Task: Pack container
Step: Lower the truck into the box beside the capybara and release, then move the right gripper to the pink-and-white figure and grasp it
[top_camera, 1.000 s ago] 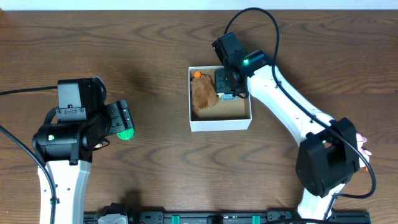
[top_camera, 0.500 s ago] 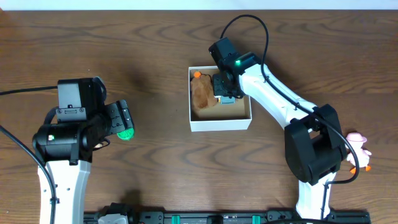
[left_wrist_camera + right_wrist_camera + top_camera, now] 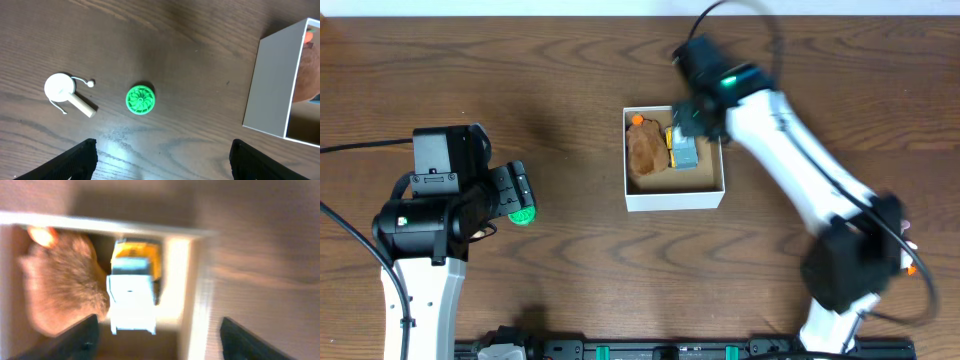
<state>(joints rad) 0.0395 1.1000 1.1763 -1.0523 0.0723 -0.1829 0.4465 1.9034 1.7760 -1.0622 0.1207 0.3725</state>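
The container (image 3: 674,196), a white box with a tan inside, stands mid-table. In it lie a brown furry toy (image 3: 646,150) and a yellow and pale blue toy truck (image 3: 683,148). My right gripper (image 3: 697,120) is open and empty, blurred, above the box's far right corner. In the right wrist view the truck (image 3: 132,292), the furry toy (image 3: 62,285) and the box wall (image 3: 192,280) lie below my right gripper (image 3: 162,340). My left gripper (image 3: 162,160) is open and empty above a green round toy (image 3: 140,99), far left of the box (image 3: 272,85).
A white disc with a short wooden stick (image 3: 62,90) lies left of the green toy (image 3: 523,216). A pink toy (image 3: 907,243) peeks out behind the right arm's base at the right edge.
My right gripper has let go of the truck, which now lies in the box beside the furry toy, and has drawn back up and away. The left arm has not moved.
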